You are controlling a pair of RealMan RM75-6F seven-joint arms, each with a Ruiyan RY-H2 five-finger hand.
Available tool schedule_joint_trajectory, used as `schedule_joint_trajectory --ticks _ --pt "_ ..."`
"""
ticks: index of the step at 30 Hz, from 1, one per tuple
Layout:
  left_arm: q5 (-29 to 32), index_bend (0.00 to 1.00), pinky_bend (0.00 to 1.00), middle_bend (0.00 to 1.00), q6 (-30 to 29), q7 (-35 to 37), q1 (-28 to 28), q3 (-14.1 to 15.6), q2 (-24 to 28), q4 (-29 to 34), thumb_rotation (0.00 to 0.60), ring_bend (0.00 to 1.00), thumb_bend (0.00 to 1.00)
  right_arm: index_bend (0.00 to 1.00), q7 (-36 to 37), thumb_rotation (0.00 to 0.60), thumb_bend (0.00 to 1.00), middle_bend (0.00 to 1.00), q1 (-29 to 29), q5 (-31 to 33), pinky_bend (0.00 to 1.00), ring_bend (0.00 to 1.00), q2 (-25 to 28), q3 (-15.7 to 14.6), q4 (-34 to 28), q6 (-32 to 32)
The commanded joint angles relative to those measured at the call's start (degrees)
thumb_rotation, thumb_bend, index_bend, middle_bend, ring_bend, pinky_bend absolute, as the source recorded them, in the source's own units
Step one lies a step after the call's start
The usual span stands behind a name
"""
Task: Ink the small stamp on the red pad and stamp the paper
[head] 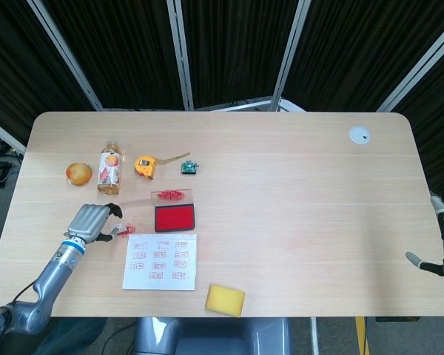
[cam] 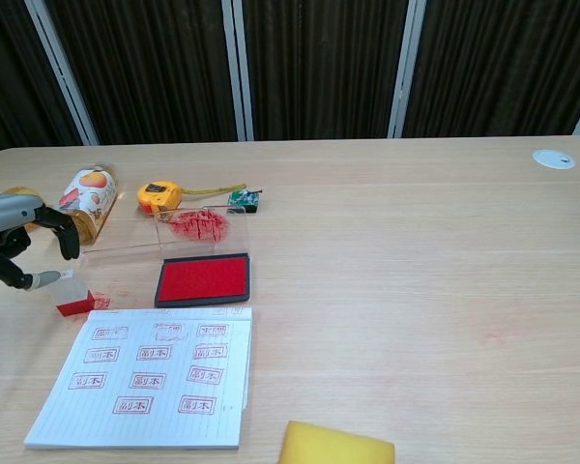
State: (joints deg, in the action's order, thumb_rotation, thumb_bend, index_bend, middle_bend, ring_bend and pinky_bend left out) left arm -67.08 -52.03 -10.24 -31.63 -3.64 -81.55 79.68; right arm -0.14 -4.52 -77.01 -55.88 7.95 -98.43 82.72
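Your left hand (cam: 19, 246) is hovering near the table's left edge, fingers spread and gripping nothing. The small stamp (cam: 74, 295) is standing upright just beside it, parked clear of the already stamped paper (cam: 150, 377) and the red pad (cam: 203, 279). Your right hand (head: 429, 265) is idling, fingers hidden.

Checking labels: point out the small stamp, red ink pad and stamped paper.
small stamp (cam: 74, 296), chest view, on its pale body above the red base.
red ink pad (cam: 203, 278), chest view, middle of the red surface.
paper (head: 160, 262), head view, centre of the stamped sheet.
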Motion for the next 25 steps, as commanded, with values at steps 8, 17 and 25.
schedule_joint_trajectory --ticks 8,17,25 --pt "-10.6 0.34 0.57 0.21 -21.7 -1.2 10.4 2.9 10.6 17.3 0.600 0.60 0.04 0.00 2.9 0.600 0.00 0.00 1.3 -4.4 0.00 0.00 1.8 -1.0 -2.3 2.7" --pt "-18.8 0.12 0.00 0.00 -34.7 -1.3 17.7 5.5 14.3 22.0 0.600 0.04 0.00 0.00 4.3 0.600 0.00 0.00 2.1 -7.6 0.00 0.00 2.6 -2.1 -2.6 4.3" --pt "-21.7 0.00 0.00 0.00 -38.2 -4.7 20.8 7.1 16.9 22.9 0.600 0.00 0.00 0.00 3.5 0.600 0.00 0.00 2.8 -10.0 0.00 0.00 2.7 -2.2 -3.0 7.1"
